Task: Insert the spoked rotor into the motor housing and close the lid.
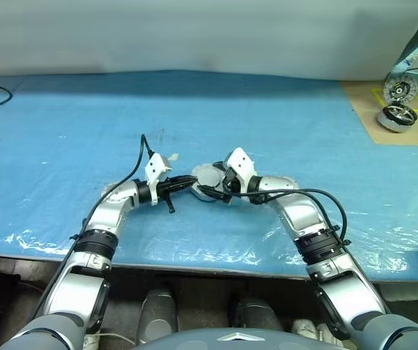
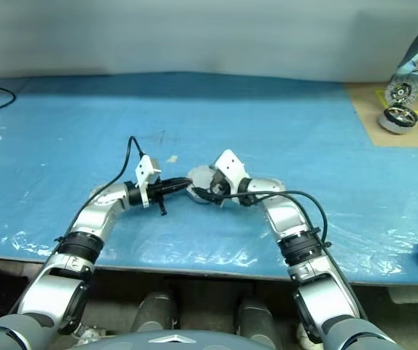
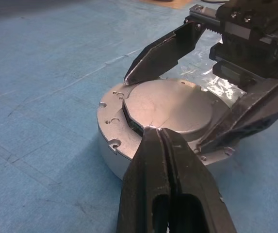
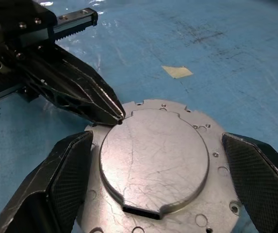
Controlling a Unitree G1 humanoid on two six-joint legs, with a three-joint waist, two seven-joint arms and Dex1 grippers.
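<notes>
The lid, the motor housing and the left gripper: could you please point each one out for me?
lid [image 4: 153,158]: right wrist view, middle of its plain smooth face.
motor housing [image 3: 110,154]: left wrist view, outer side wall.
left gripper [image 3: 154,133]: left wrist view, its shut fingertips at the lid's edge.

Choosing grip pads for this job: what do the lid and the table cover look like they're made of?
The lid: apparently bare metal, dull grey with fine scratches and soft glare. The table cover: probably thin blue plastic sheet, given its wrinkles and glossy highlights.
</notes>
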